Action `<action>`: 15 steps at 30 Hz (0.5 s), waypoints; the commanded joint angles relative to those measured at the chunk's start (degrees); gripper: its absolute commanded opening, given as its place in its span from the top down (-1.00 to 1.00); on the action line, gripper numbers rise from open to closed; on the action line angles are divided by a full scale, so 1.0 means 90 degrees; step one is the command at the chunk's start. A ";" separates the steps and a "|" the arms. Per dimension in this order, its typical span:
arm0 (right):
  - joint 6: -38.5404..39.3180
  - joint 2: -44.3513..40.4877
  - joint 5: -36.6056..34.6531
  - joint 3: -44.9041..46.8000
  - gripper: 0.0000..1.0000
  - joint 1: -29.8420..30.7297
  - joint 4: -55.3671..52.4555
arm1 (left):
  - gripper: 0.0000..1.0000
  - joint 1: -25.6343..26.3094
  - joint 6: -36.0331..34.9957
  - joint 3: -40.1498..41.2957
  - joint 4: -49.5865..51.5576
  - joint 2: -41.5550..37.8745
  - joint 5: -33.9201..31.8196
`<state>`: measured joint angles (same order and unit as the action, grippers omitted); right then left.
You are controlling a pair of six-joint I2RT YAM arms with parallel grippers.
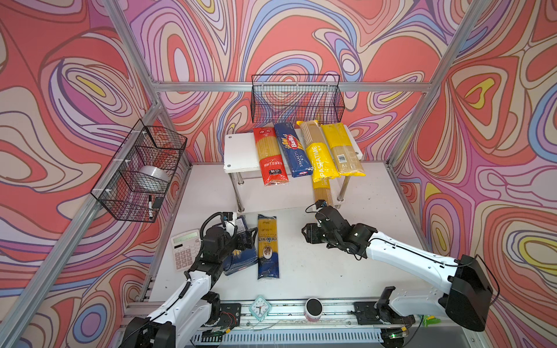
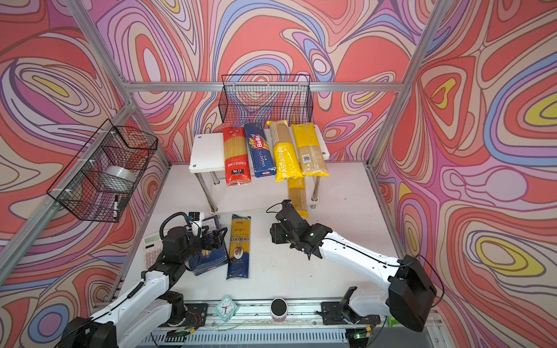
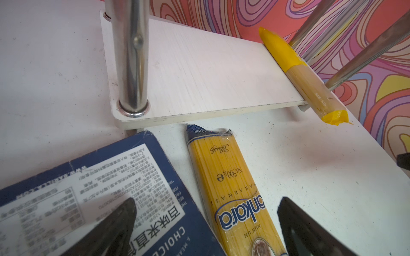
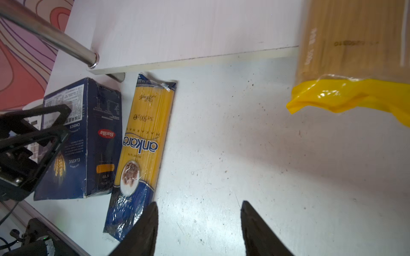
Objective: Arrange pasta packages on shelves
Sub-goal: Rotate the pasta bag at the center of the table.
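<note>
Left gripper [image 3: 206, 200] hangs spread wide over the blue box, near the yellow ankara pack [image 1: 267, 247], which lies flat on the table [image 1: 331, 256], tight beside the blue box [image 4: 88, 137]. Right gripper [image 4: 199, 204] is spread and empty. I would put 1 finger each side, missing the box.

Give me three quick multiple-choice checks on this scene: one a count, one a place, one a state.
1. Packs on the top shelf: A two; B six; C four.
2. The ankara bag lies: A on the top shelf; B on the table, beside the wide Barilla box; C in the right jaws.
3. The right jaws are: A open and empty; B shut on a pack; C shut on nothing.
Answers: 1C, red bag, Barilla spaghetti box, PASTATIME bag, barcode bag; 2B, it lies flat there in both top views; 3A, the right wrist view shows bare table between them.
</note>
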<state>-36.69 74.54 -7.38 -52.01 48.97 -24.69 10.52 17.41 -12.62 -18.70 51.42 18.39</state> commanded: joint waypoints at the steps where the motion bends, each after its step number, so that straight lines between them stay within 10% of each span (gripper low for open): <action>1: -0.0234 0.0171 -0.0415 -0.0034 -0.22 0.0392 0.0122 | -1.00 0.0000 0.0098 -0.0152 0.0063 -0.0046 -0.0130; 15: 0.0082 0.1984 -0.0341 -0.0748 -0.45 0.1795 0.1095 | -1.00 0.0002 0.0273 -0.0239 0.0226 0.0034 -0.0252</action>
<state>-37.08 89.54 -10.20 -56.55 63.81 -18.06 10.52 18.31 -13.39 -18.37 52.34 16.97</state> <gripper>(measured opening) 0.717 0.994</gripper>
